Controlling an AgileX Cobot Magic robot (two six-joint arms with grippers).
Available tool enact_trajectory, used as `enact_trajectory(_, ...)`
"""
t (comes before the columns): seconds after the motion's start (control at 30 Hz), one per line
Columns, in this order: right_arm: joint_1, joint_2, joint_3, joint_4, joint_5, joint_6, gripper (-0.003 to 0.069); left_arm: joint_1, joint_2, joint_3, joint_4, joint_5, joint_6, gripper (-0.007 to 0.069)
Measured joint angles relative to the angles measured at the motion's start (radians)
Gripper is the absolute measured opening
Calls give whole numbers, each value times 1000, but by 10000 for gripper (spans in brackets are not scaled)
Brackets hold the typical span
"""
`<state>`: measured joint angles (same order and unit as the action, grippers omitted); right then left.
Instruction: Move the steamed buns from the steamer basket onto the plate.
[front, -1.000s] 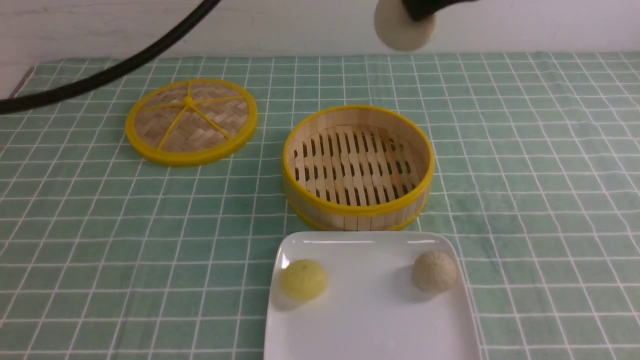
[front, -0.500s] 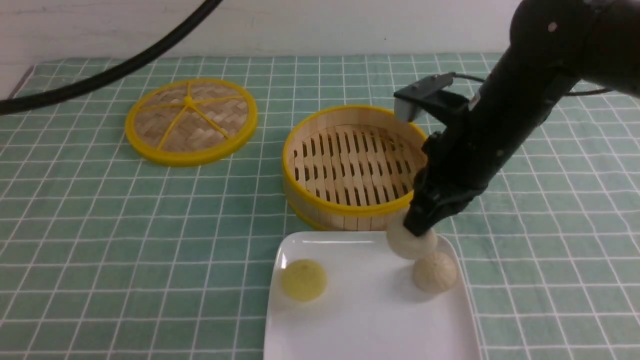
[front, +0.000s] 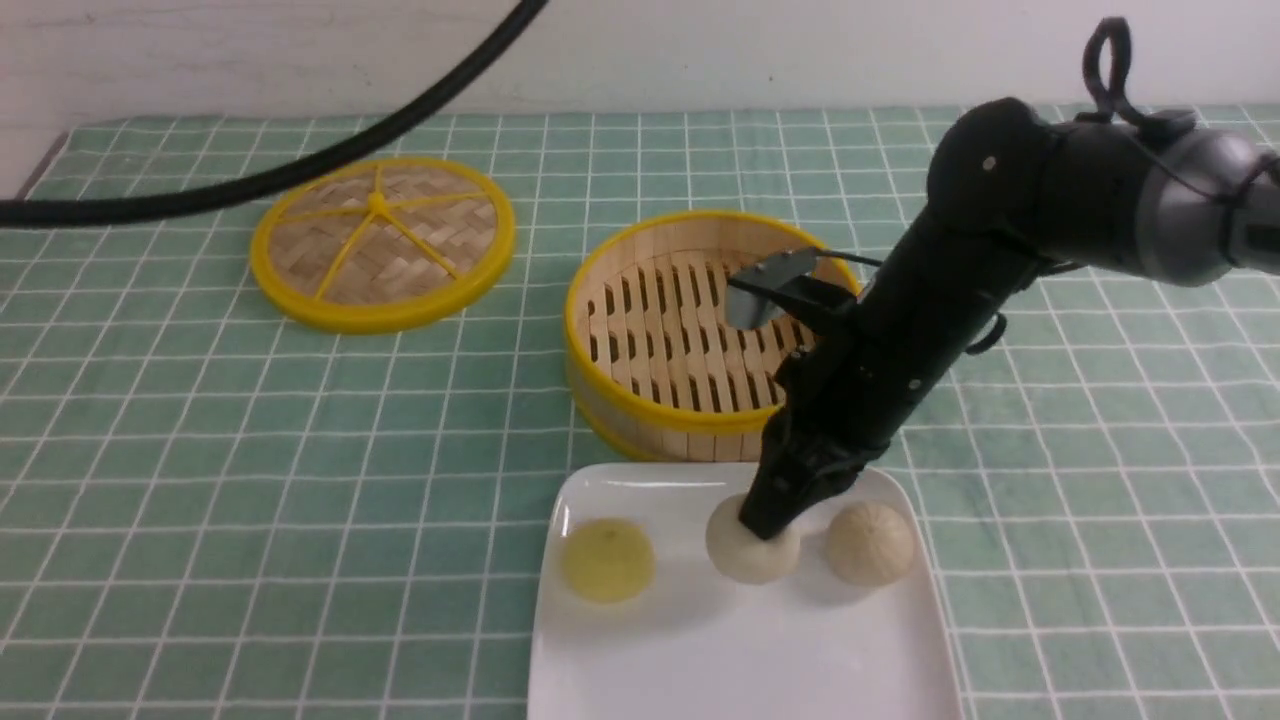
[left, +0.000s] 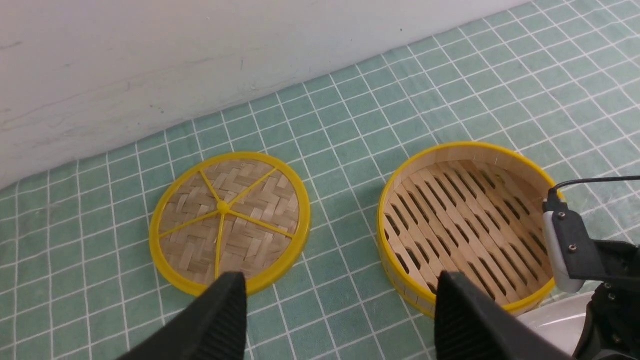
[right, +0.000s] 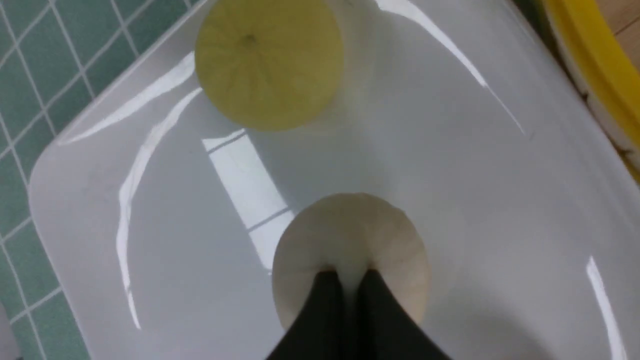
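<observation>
As the last second ran, my right gripper (front: 765, 525) dropped from high over the table to the plate (front: 740, 660), jaws pinched tight on the last bun (front: 738, 562), which now seemed to hang just above the plate's centre. I judged only the release remained. I counted three buns: that one, a yellow bun (front: 607, 560) at nine o'clock, a cream bun (front: 868, 543) at three. One steamer basket (front: 690, 430), bare, stood at the plate's twelve; one lid (front: 382, 243) at the basket's ten. My left gripper (left: 340, 285) hung with jaws wide, holding nothing.
</observation>
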<state>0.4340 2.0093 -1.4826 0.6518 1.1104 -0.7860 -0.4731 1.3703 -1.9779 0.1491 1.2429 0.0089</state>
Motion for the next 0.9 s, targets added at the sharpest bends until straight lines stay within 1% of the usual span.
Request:
enact_trajectory(0.17, 0, 34, 0, 14, -12, -41, 27, 0, 11, 0, 2, 0, 0, 504)
enact_trajectory(0.3, 0, 35, 0, 31, -17, -50, 65, 0, 14, 0, 4, 0, 0, 504)
enact_trajectory(0.37, 0, 35, 0, 38, -22, -52, 156, 0, 14, 0, 4, 0, 0, 504)
enact_trajectory(0.4, 0, 35, 0, 38, -23, -52, 167, 0, 14, 0, 5, 0, 0, 504)
enact_trajectory(0.43, 0, 35, 0, 42, -30, -52, 255, 0, 14, 0, 9, 0, 0, 504)
enact_trajectory(0.53, 0, 36, -2, 43, -47, -52, 473, 0, 14, 0, 20, 0, 0, 504)
enact_trajectory(0.63, 0, 33, -23, 44, -86, -52, 635, 0, 14, 0, 29, 0, 0, 504)
enact_trajectory(0.67, 0, 24, -33, 44, -103, -53, 653, 0, 14, 0, 33, 0, 0, 504)
enact_trajectory(0.77, 0, -19, -84, 43, -158, -53, 664, 0, 14, 0, 44, 0, 0, 504)
enact_trajectory(0.83, 0, -46, -117, 43, -191, -52, 652, 0, 14, 0, 49, 0, 0, 504)
enact_trajectory(0.9, 0, -120, -183, 40, -260, -48, 613, 0, 14, 0, 58, 0, 0, 504)
